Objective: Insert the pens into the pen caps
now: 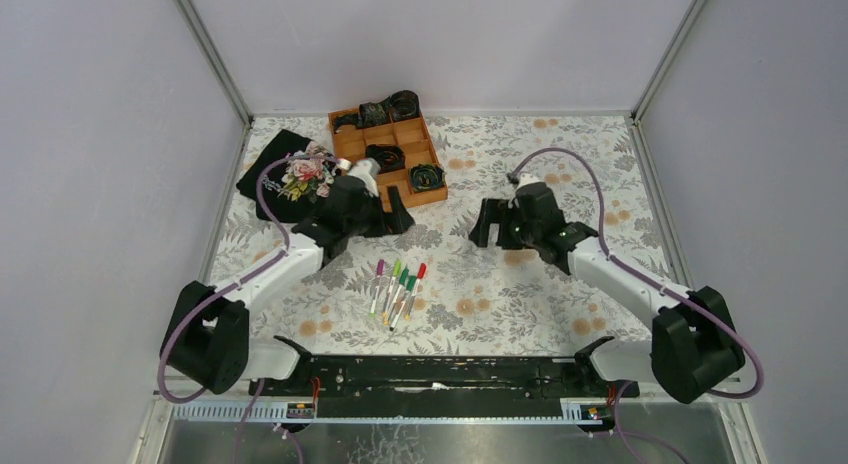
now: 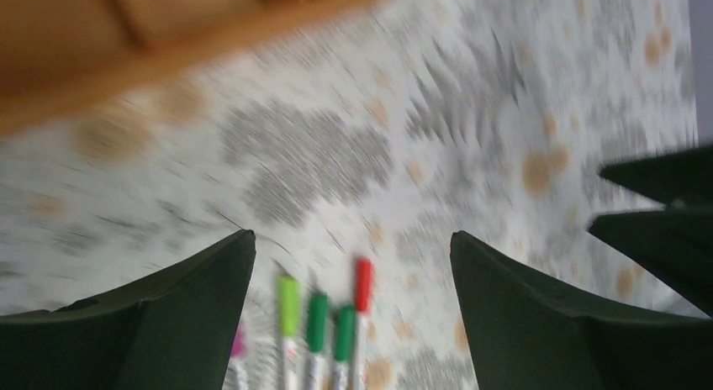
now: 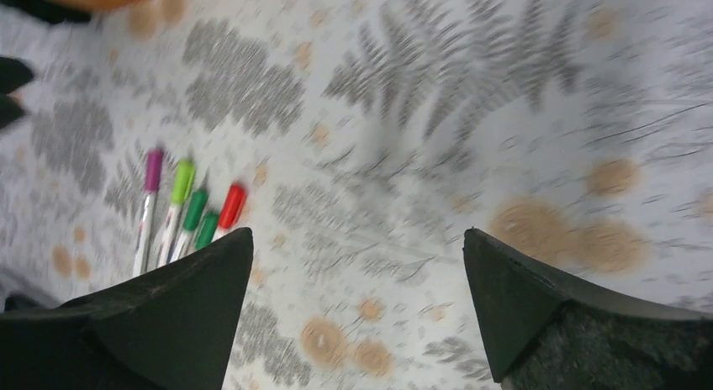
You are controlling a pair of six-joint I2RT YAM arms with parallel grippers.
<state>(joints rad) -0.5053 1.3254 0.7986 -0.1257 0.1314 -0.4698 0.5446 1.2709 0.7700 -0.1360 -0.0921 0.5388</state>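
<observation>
Surroundings: pale grey walls on three sides; tabletop [image 1: 520,284] covered by a white sheet printed with grey ferns and tan blossoms.
Pens [image 1: 398,296]: five, lying flat side by side near the middle of the tabletop, slightly left of centre, between the two arms; white barrels roughly parallel, coloured ends pointing far.
Pen caps [image 1: 396,271]: seated on the far ends of the barrels; left to right magenta, lime green, dark green, dark green, red; the two dark green ones a little nearer than the others.
Left claw [image 1: 395,216]: spread wide, nothing between the fingers [image 2: 193,314]; placed just beyond the pens and just near of the wooden tray [image 1: 352,144]; cap ends visible low between the fingers in the left wrist view.
Right claw [image 1: 487,224]: spread wide, nothing held; right of the pens and farther out, apart from them, tips pointing left toward the left claw.
Wooden tray: far middle, divided into compartments; black coiled items [image 1: 386,157] in several of them, one bundle at the far rim.
Black garment [image 1: 285,149]: far left, flower print on it, partly under the left arm.
Sharpness: both wrist views smeared by motion; fine detail of barrels not readable.
</observation>
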